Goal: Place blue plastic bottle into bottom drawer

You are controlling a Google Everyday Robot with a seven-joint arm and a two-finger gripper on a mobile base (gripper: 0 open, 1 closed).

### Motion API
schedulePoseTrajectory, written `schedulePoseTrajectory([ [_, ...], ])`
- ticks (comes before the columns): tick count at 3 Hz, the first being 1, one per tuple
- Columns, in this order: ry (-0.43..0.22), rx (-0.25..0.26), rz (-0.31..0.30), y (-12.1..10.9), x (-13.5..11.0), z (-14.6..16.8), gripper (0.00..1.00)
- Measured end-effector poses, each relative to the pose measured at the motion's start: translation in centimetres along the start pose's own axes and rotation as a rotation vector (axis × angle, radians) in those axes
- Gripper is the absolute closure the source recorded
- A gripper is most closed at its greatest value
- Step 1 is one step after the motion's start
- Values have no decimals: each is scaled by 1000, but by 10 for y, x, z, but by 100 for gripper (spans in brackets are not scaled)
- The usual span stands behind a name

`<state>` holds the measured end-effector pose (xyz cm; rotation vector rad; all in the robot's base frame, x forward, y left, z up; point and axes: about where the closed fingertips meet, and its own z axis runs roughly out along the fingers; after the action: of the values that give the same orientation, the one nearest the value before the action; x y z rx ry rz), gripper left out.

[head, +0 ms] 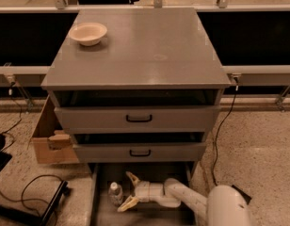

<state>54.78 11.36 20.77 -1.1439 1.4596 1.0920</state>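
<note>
In the camera view, my gripper reaches low into the bottom drawer, under the front edge of the cabinet, with its two fingers spread wide. The bottle stands upright near the drawer's left wall, just beside my fingertips and not clamped. I judge it is set down, and wide fingers should avoid tipping it. A bowl sits by the back-left corner.
</note>
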Motion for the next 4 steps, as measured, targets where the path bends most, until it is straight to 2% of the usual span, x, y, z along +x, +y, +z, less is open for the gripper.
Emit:
schedulePoseTrajectory([
  [1,126,-78,57,16,-24,-33,0],
  [2,293,-182,175,45,-43,-69,0],
  [3,452,-258,309,73,-68,-100,0],
  [4,490,-247,378,76,-78,-109,0],
])
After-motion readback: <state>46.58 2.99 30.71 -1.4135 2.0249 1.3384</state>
